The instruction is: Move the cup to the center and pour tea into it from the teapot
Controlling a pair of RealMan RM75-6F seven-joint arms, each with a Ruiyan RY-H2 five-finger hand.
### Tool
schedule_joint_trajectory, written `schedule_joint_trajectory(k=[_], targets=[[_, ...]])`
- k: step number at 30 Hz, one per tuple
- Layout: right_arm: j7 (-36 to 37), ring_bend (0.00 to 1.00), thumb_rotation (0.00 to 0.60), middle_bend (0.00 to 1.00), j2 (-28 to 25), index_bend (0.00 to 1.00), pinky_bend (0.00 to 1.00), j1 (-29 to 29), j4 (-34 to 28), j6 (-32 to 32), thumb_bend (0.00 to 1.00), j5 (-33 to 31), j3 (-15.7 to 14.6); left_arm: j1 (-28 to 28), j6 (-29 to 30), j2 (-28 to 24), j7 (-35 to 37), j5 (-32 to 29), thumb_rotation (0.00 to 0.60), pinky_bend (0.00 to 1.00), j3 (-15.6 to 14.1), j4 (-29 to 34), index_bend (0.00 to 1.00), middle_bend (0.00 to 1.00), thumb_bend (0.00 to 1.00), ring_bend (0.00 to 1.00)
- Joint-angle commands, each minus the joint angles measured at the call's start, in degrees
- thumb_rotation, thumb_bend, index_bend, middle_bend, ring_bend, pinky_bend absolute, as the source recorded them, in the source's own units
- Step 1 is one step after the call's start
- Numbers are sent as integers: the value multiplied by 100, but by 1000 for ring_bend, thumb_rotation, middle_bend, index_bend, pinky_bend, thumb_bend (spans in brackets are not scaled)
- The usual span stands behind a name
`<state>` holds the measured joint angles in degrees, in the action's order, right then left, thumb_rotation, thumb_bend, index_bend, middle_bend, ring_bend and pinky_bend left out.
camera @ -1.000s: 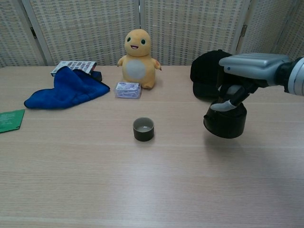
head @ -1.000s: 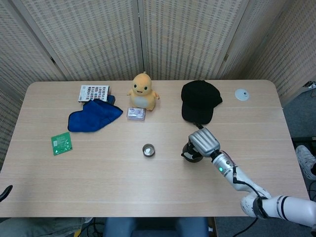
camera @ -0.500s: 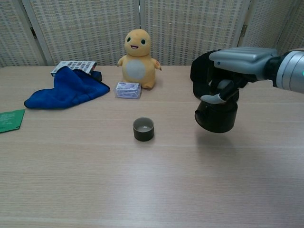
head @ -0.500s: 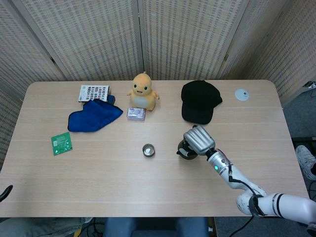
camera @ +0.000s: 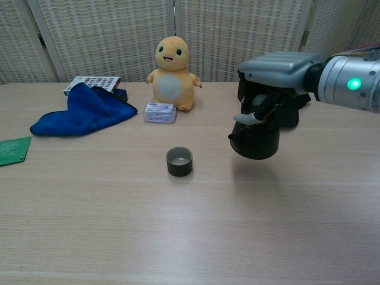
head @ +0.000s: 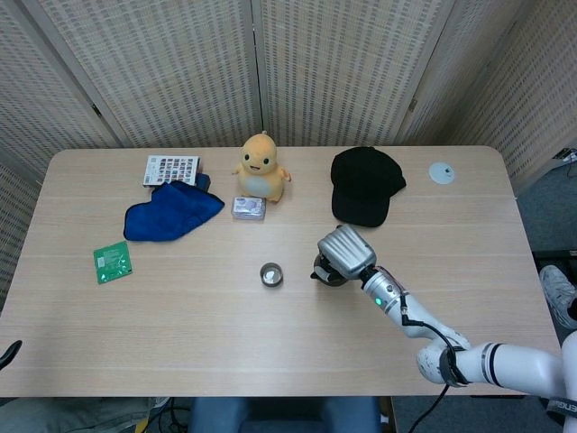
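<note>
Teapot (camera: 255,138) hangs clear of the table right of centre, held from above by the right hand (camera: 276,74); cup (camera: 179,161) stands at mid-frame. Carry the spout level over the rim, then tip slowly. Left hand out of sight

Pale wood-grain table (camera: 89,237) with matt finish, dark glossy teapot (camera: 255,139), smooth silver metal-looking right hand (camera: 276,68), dark cup (camera: 179,161) with slight shine, soft blue cloth (camera: 80,113), fuzzy yellow plush toy (camera: 172,65), matt black fabric cap (head: 363,185)
</note>
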<state>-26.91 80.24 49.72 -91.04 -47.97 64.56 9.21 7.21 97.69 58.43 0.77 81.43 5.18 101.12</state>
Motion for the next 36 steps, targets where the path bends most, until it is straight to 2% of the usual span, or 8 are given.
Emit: schedule_joint_trajectory(k=[1, 19, 36], targets=[[-134, 962, 417, 973, 90, 1000, 537, 107, 73, 46, 379, -116, 42, 6, 1, 6, 5, 1, 223, 259, -5, -4, 92, 245, 70, 367], [-1382, 962, 423, 973, 617, 1000, 537, 962, 394, 185, 380, -931, 74, 8, 34, 1, -115, 259, 237, 258, -99, -11, 92, 245, 70, 367], [-1988, 962, 443, 973, 883, 1000, 537, 1482, 623, 103, 382, -1380, -49, -278, -385, -123, -418, 849, 244, 254, -344, 140, 92, 245, 70, 367]])
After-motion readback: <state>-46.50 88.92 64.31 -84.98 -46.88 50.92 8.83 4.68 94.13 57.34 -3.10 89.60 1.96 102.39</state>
